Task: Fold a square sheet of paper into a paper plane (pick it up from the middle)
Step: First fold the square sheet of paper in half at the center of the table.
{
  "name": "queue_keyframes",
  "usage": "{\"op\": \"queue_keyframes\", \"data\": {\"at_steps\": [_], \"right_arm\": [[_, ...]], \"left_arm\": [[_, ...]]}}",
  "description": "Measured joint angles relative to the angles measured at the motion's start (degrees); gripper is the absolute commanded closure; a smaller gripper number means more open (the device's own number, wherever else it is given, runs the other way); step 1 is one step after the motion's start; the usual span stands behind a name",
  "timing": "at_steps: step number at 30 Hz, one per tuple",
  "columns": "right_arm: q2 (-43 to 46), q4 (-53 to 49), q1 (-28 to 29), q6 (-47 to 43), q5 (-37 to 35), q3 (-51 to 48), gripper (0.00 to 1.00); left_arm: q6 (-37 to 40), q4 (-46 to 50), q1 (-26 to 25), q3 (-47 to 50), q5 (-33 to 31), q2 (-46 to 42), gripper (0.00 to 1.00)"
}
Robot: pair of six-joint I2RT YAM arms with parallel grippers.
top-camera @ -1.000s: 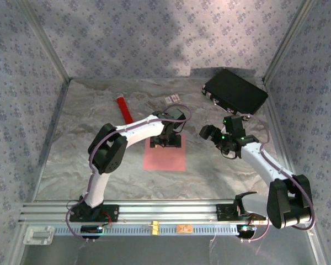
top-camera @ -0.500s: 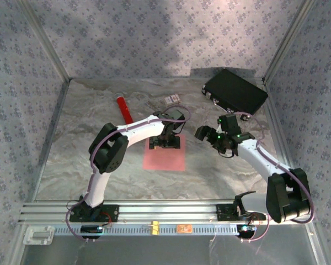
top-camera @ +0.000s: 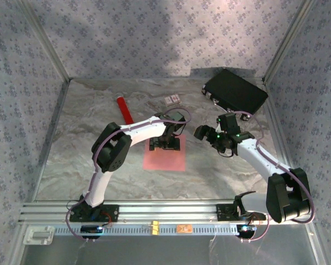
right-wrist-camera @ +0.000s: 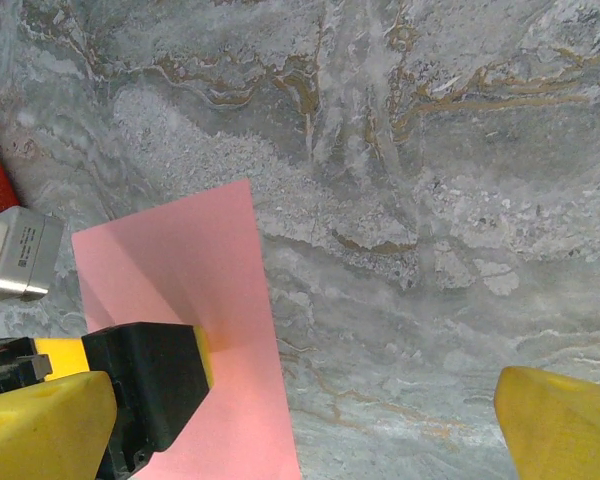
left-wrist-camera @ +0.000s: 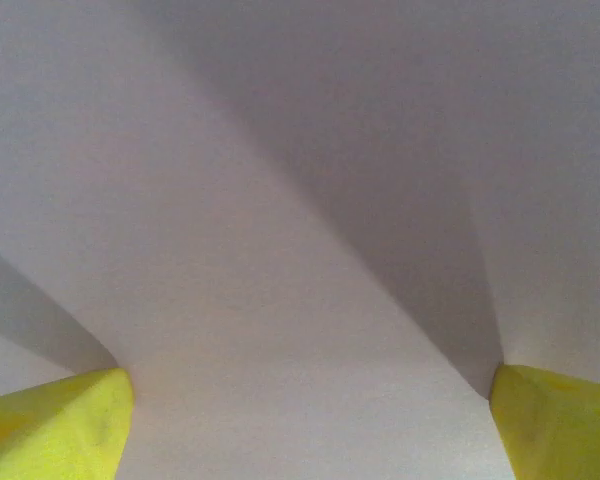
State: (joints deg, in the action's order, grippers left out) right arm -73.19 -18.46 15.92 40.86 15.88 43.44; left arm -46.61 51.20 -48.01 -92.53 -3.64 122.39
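Square sheet of paper point(top-camera: 165, 161) lies flat and unfolded mid-counter point(top-camera: 99, 154), so no plane yet. The left hand point(top-camera: 165, 144) is down on the sheet's far-middle with jaws spread wide. In the wrist view both fingertips point(left-wrist-camera: 55, 425) sit on the paper, nothing pinched. Likely set that way to squeeze the middle up into a ridge and lift it. The right hand point(top-camera: 207, 134) hangs just right of the sheet, fully open and empty, probably waiting to help. Red cylinder point(top-camera: 124, 110), card point(top-camera: 172, 99) and black case point(top-camera: 235, 91) sit well clear at the back.
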Motion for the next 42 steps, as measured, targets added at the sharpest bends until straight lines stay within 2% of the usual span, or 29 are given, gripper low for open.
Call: {"op": "queue_keyframes", "data": {"at_steps": [18, 27, 37, 42], "right_arm": [[0.00, -0.24, 0.74, 0.00, -0.22, 0.00, 0.01], [0.00, -0.24, 1.03, 0.00, -0.61, 0.00, 0.01], [0.00, -1.01, 1.03, 0.02, -2.51, 0.00, 0.01], [0.24, -1.62, 1.11, 0.48, -4.42, 0.00, 0.01]], "left_arm": [[0.02, -4.79, 0.00, 4.68, 0.28, -2.32, 0.13], [1.11, -4.63, 0.02, 4.72, 0.00, -2.62, 0.30], [4.52, -5.77, 0.00, 4.90, 1.46, -3.15, 0.56], [5.25, -10.01, 0.09, 7.72, 3.91, -5.35, 0.62]]}}
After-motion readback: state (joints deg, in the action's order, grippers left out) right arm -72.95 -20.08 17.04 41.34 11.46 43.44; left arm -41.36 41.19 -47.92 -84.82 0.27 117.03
